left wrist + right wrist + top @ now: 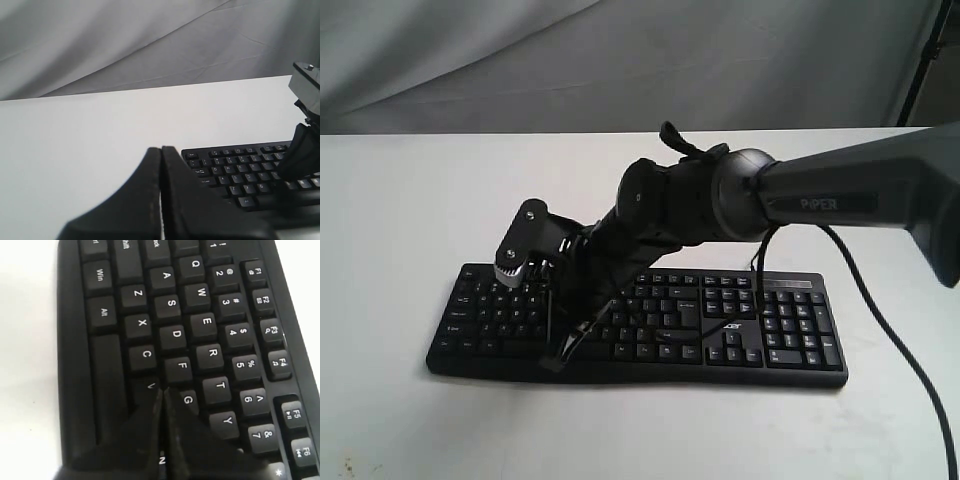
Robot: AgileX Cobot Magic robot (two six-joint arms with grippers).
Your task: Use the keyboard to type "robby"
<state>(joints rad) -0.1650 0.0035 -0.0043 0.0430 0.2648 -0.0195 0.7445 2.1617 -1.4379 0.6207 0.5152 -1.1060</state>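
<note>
We see a white table [400, 200] filling most of the scene. The right arm [840, 195] reaches in across it from the right, bending down over the middle. The black keyboard [770, 330] lies flat on the table near its front edge, with the number pad at the right of the exterior view and the letter block under the arm.

The right gripper [558, 358] points down at the left half of the letter block. In its own wrist view, the right gripper [162, 392] has its two fingers pressed together with nothing between them. Their joined tip sits over the gap between the V key [150, 386] and the G key [187, 400], just beside the F key [182, 367]. We cannot tell whether it touches a key.

The left gripper [161, 149] is likewise clenched on nothing, above bare table. The keyboard [235, 170] lies just beyond it and apart from it.
</note>
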